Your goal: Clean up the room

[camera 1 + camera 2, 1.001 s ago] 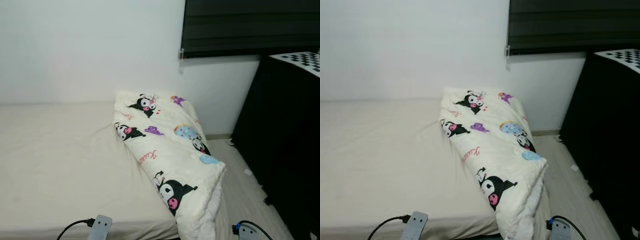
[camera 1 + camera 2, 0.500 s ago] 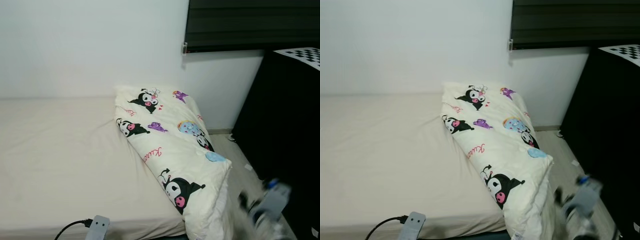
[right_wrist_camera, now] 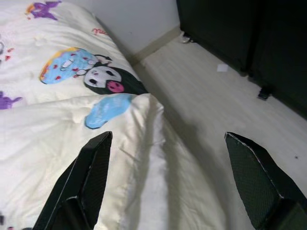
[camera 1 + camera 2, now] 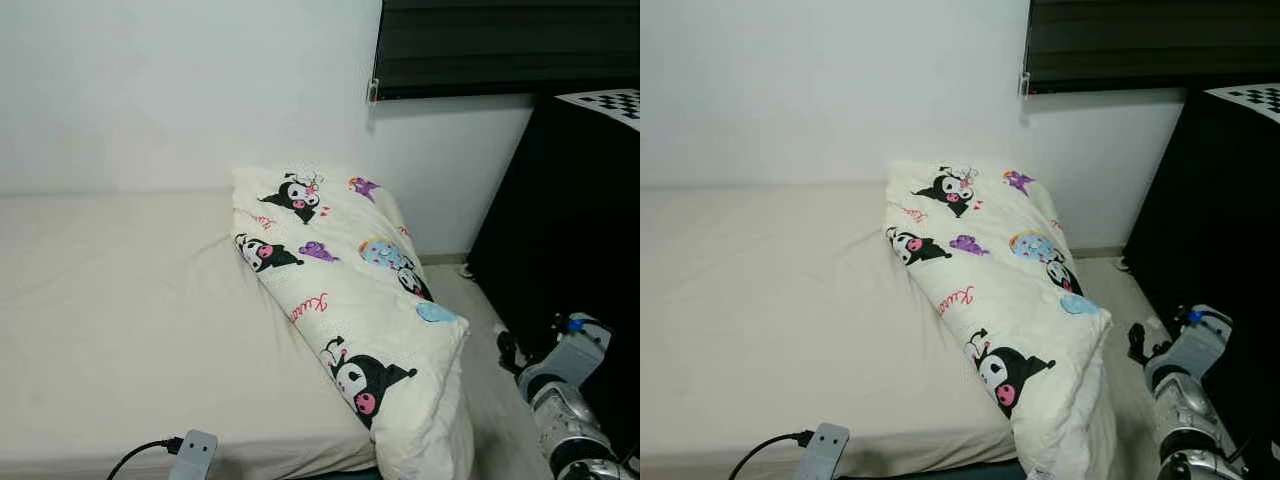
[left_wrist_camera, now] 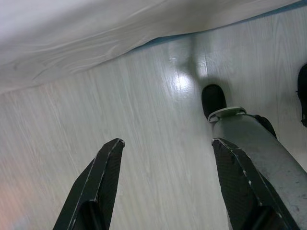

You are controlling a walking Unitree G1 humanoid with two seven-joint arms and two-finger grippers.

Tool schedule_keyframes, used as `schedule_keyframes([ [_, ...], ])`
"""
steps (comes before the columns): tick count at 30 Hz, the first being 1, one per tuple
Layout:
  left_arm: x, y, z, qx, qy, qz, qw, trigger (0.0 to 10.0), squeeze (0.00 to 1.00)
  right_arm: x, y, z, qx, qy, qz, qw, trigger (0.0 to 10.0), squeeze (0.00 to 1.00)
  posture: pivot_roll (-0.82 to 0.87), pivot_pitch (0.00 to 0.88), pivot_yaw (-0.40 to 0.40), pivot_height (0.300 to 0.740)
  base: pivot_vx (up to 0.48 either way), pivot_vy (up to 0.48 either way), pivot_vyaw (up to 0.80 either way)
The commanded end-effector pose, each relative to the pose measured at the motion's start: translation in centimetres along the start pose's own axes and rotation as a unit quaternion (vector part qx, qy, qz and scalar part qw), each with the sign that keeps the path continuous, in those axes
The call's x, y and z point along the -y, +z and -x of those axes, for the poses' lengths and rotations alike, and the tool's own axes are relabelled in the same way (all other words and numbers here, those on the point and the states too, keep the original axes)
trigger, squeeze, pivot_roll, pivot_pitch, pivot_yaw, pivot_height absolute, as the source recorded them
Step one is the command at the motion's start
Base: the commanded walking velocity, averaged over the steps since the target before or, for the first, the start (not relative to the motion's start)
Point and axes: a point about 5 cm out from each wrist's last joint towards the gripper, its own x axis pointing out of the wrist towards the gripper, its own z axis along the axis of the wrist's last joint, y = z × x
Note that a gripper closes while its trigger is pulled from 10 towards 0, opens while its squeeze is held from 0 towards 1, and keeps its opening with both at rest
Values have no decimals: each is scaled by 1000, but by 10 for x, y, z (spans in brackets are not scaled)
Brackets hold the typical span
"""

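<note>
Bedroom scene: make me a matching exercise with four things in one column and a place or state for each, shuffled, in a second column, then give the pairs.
Things:
1. folded cartoon-print blanket
2. right gripper
3. left gripper
4. checkerboard sheet

Places or states:
A. open, above bare floor by the bed's edge
B. on top of the black cabinet
C. along the bed's right edge
D. open, near the blanket's corner

Pairs: 1-C, 2-D, 3-A, 4-B

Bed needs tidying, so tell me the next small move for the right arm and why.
Probably ease the right tool forward and down onto the folded cartoon-print quilt. Its fingers are open, aimed at the quilt's edge hanging over the bed side, not yet touching.
</note>
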Motion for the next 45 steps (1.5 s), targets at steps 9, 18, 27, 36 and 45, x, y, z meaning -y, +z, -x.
schedule_keyframes([
  [9,-46,14,1,43,75,85,993,10000,0,1,10,-1,17,24,-27,999,10000,0,-142,0,-7,665,0,0,0],
  [18,-90,42,7,101,119,88,984,10000,0,5,14,-1,24,25,-40,999,10000,0,-138,0,8,635,0,0,0],
  [27,-88,42,7,105,123,78,984,10000,0,9,17,0,35,38,-57,997,10000,0,-131,0,22,605,0,0,0],
  [36,-97,26,8,85,130,55,986,10000,0,-13,31,-3,64,131,-77,986,10000,0,-118,0,41,570,0,0,0],
  [45,-102,24,10,90,134,42,986,10000,0,-48,22,-4,54,225,-71,970,10000,0,-89,0,51,540,0,0,0],
])
